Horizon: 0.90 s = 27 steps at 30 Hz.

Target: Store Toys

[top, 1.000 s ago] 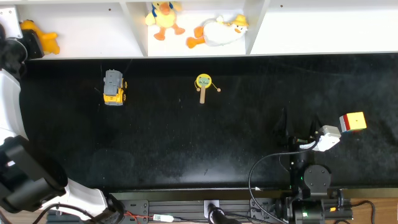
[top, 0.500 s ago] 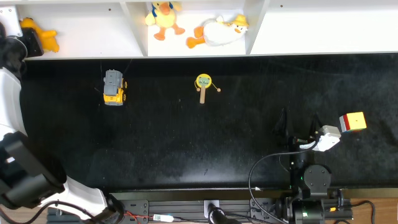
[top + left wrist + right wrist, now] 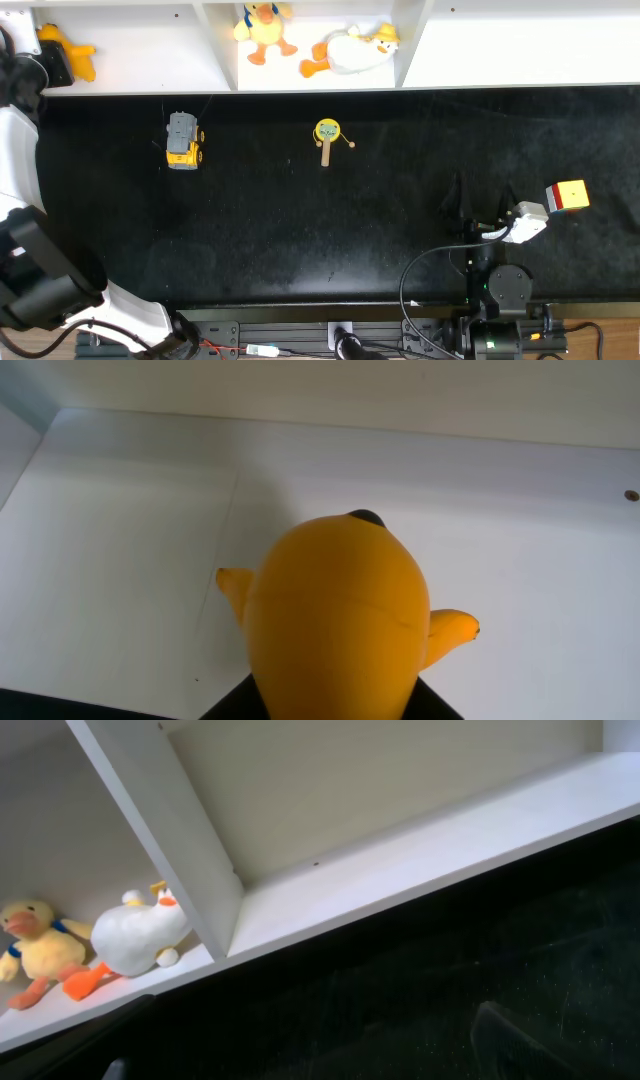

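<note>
The orange toy (image 3: 340, 615) sat right in the left pincer (image 3: 332, 707), low in the middle of the left wrist view. One dark finger (image 3: 232, 707) pressed on it from one side and one from the other. So the left pincer was open just as wide as the toy and had hold of it. In the top view I saw that toy in the upper left corner, inside the left box of the white shelf (image 3: 500, 60). The pincer was touching it from just below.

I counted the toys. There was one orange toy, and one yellow duck (image 3: 265, 25) and one white bird (image 3: 350, 50) side by side in the middle box, at the top center. That made three toys in the shelf. On the black mat (image 3: 300, 240) lay three more: one truck (image 3: 183, 140) at the upper left, one rattle (image 3: 327, 136) near the top middle, and one cube (image 3: 568, 195) at the far right. The truck and the rattle were well apart.

The right pincer (image 3: 478, 206) stayed at the lower right, near the cube but not touching it. It was wide open. It held no toy that I could see.
</note>
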Available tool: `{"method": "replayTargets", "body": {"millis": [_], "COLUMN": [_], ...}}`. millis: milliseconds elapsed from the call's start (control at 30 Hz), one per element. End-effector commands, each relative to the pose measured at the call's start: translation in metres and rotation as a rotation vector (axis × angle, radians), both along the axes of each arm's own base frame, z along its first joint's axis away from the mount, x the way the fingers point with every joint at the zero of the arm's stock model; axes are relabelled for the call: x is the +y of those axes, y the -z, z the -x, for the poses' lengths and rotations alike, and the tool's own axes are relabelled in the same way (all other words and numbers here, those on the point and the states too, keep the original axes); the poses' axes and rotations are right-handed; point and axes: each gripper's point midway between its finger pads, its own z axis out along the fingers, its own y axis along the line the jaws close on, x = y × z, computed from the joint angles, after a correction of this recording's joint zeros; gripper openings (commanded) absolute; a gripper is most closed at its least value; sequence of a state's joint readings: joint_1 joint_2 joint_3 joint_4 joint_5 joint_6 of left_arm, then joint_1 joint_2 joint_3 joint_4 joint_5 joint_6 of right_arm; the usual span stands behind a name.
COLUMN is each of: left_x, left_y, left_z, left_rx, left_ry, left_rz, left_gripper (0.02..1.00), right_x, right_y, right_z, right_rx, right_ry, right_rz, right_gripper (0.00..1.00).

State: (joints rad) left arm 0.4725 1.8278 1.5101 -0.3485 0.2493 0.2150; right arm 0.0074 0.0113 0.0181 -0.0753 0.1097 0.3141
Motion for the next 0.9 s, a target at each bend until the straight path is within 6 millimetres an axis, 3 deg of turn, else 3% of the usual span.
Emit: {"method": "replayTargets", "body": {"millis": [33, 133, 200, 300, 367, 433, 533, 900], "left_x": [0.001, 0.001, 0.001, 0.001, 0.0, -0.001, -0.001, -0.005], "left_y": [0.004, 0.004, 0.004, 0.004, 0.004, 0.005, 0.006, 0.008], "left_z": [-0.005, -0.005, -0.005, -0.005, -0.005, -0.005, -0.003, 0.005], "left_rx": [0.005, 0.005, 0.005, 0.005, 0.004, 0.006, 0.014, 0.048], "left_ry": [-0.006, -0.006, -0.006, -0.005, 0.0, 0.0, -0.001, -0.001], "left_rz": [0.01, 0.01, 0.01, 0.011, 0.014, 0.015, 0.019, 0.037], "left_gripper": [0.237, 0.242, 0.297, 0.492, 0.717, 0.86, 0.998, 0.998], "right_x": [0.0, 0.0, 0.0, 0.0, 0.0, 0.0, 0.0, 0.0], "right_y": [0.004, 0.004, 0.004, 0.004, 0.004, 0.004, 0.004, 0.004], "right_z": [0.0, 0.0, 0.0, 0.0, 0.0, 0.0, 0.0, 0.0], "right_rx": [0.001, 0.001, 0.001, 0.001, 0.001, 0.001, 0.001, 0.001], "right_ry": [0.002, 0.002, 0.002, 0.002, 0.002, 0.002, 0.002, 0.002], "right_rz": [-0.003, -0.003, -0.003, -0.004, -0.003, -0.003, -0.003, -0.003], "right_gripper": [0.996, 0.996, 0.996, 0.996, 0.996, 0.996, 0.996, 0.996]}}
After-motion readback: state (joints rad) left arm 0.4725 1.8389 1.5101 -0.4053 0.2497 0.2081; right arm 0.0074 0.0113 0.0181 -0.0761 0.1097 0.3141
